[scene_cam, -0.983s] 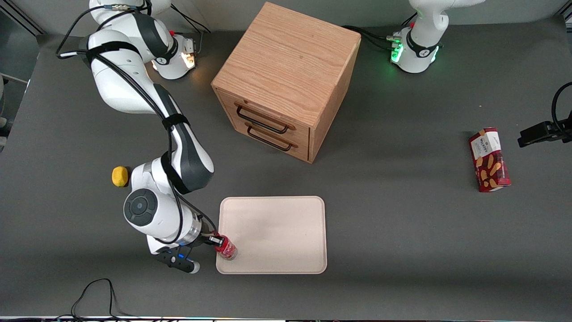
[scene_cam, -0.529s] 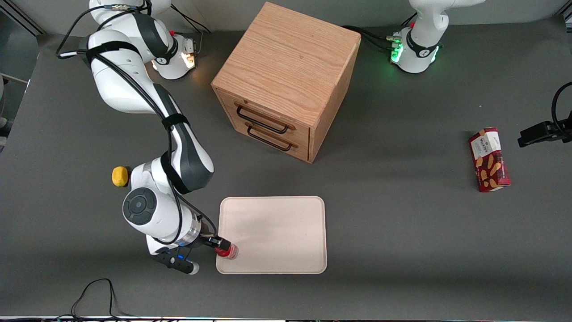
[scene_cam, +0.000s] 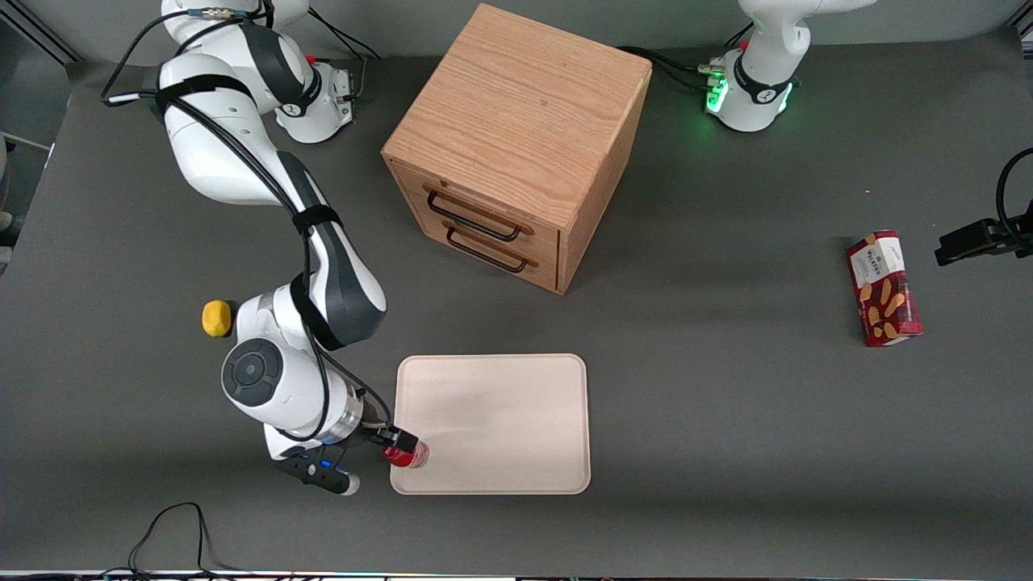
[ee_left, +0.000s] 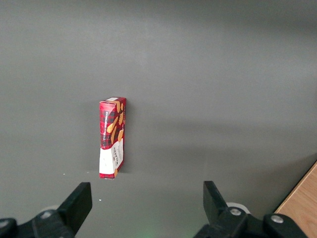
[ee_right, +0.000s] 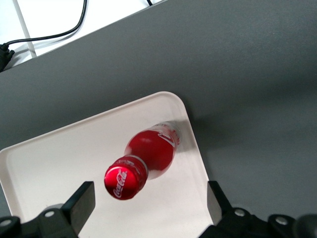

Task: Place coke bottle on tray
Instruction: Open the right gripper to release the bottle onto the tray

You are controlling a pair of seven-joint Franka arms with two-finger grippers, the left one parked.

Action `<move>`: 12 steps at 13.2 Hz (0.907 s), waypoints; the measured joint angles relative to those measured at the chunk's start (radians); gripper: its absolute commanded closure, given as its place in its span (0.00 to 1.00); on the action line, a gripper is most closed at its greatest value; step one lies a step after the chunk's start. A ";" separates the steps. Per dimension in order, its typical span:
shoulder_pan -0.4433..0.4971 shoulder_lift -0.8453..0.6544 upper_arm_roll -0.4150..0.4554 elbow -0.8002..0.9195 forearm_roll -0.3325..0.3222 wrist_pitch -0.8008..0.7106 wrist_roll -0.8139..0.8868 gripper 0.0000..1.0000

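The coke bottle, red-labelled with a red cap, stands on the pale cream-pink tray in the corner nearest the front camera at the working arm's end. My right gripper hovers just above it. In the right wrist view the gripper is open, its two black fingers spread wide apart. The bottle stands free between and below them, touching neither, close to the tray's rounded corner.
A wooden drawer cabinet stands farther from the front camera than the tray. A yellow lemon lies beside the working arm's wrist. A red biscuit box lies toward the parked arm's end. A black cable loops near the table's front edge.
The gripper and the bottle have hardly moved, and the bottle now stands straighter on the tray. The amber light at the working arm's base has gone out.
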 measured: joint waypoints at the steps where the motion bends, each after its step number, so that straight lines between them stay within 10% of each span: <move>1: 0.000 0.000 0.000 0.000 0.000 0.000 0.000 0.00; 12: -0.004 -0.142 -0.002 -0.002 0.000 -0.288 -0.021 0.00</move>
